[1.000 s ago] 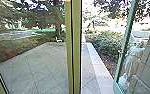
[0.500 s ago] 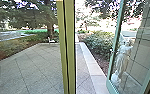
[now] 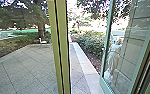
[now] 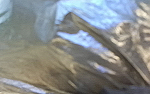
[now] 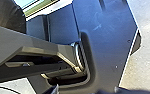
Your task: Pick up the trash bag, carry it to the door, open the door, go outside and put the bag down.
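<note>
Crinkled, shiny plastic of the trash bag (image 4: 41,60) lies right up against the camera in the left wrist view. The dark bag (image 5: 8,15) also appears at a corner of the right wrist view, beside the robot's base. In the head view a glass door leaf with a green frame (image 3: 104,62) stands swung open on the right. A yellow-green post (image 3: 59,47) rises left of the opening. How the fingers of either gripper stand cannot be made out.
Through the opening and the glass are a paved yard, a pale stone curb (image 3: 84,65), bushes (image 3: 91,43) and a tree (image 3: 41,30). A white statue (image 3: 113,60) stands behind the door's glass. A white object (image 3: 42,41) sits near the tree.
The whole head view has shifted, with post, door and yard sliding left in it, so the camera has turned or moved to the right. More door frame shows at the right edge.
</note>
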Robot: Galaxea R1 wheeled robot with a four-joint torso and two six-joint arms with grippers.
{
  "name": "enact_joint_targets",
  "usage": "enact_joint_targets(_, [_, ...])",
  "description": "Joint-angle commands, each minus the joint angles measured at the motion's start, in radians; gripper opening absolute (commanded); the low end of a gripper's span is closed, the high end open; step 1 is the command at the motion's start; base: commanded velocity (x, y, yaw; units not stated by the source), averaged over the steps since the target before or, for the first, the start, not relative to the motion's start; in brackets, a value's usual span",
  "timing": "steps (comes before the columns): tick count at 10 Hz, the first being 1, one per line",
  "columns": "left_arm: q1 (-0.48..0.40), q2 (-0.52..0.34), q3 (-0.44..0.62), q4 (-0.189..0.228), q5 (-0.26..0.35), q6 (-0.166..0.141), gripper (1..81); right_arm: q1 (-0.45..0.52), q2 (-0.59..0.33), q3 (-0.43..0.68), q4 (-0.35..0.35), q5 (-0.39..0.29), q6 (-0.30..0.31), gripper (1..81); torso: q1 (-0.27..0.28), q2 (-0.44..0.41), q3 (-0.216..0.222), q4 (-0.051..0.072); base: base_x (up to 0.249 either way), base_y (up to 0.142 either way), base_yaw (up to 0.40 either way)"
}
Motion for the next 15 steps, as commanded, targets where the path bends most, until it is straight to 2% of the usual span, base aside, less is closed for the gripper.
enact_joint_targets(1, [-0.052,-0.007,0.001,0.004,0.057,0.004,1.0,0.042,0.006,0.004,-0.010,-0.046,-0.005,81.1,0.000,0.000,0.000,0.000,0.000,0.000,-0.133])
enact_joint_targets(15, [-0.052,-0.004,0.001,0.002,0.047,0.002,1.0,0.047,0.011,0.004,-0.010,-0.052,-0.005,81.1,0.000,0.000,0.000,0.000,0.000,0.000,0.000])
